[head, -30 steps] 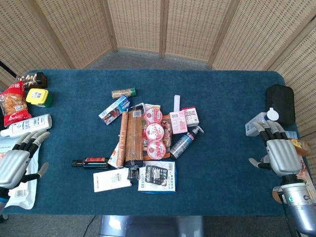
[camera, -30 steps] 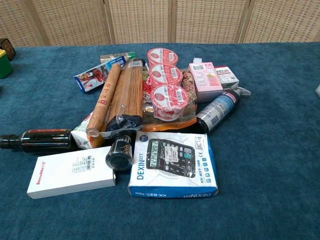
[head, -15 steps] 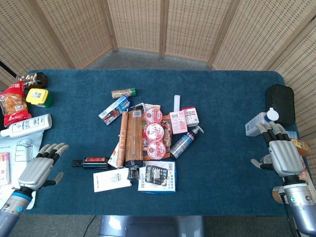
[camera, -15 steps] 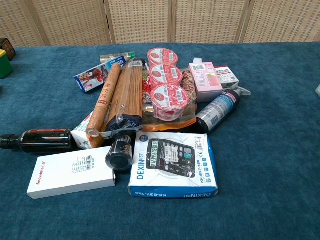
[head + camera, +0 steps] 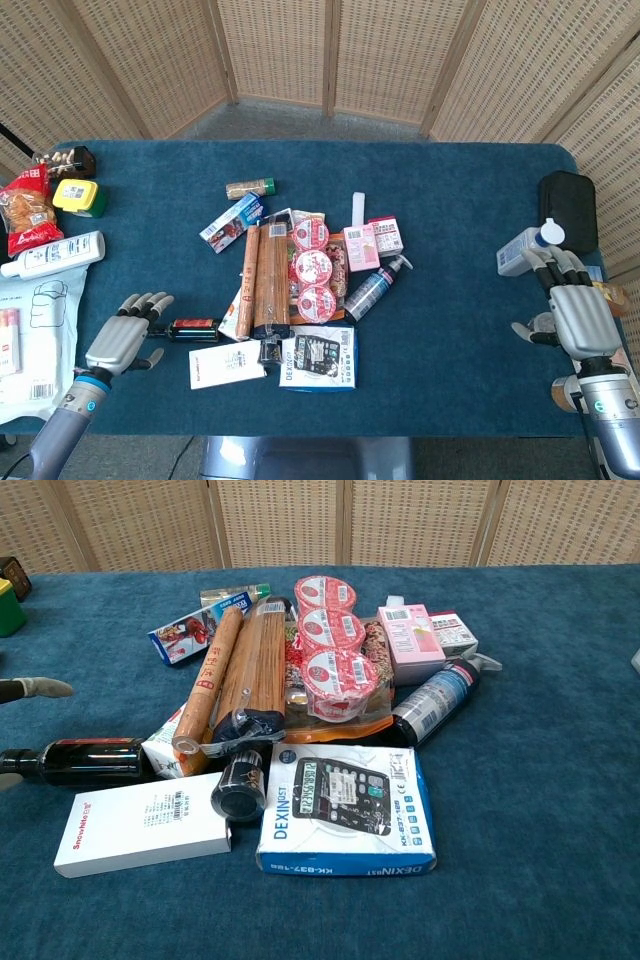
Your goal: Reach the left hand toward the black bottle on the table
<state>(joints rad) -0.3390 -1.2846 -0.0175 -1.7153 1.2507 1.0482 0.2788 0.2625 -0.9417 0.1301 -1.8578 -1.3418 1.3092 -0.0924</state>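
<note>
The black bottle (image 5: 190, 328) lies on its side on the blue table, cap pointing left, at the left edge of the pile; the chest view shows the same bottle (image 5: 80, 761) low on the left. My left hand (image 5: 125, 336) hovers just left of the bottle's cap, fingers spread, holding nothing. In the chest view only a finger and the thumb's tip poke in at the left edge. My right hand (image 5: 572, 308) stays at the table's right edge, fingers apart and empty.
A white box (image 5: 227, 366), a calculator box (image 5: 318, 357), rolled bamboo mats (image 5: 266, 277), yoghurt cups (image 5: 312, 266) and a spray bottle (image 5: 375, 287) crowd beside the bottle. Snacks and a white bottle (image 5: 52, 253) lie at far left. A black case (image 5: 567, 209) sits at right.
My left hand has moved rightward from the table's left edge to just beside the bottle's cap, and a finger and the thumb's tip now enter the chest view. The right hand shifted slightly.
</note>
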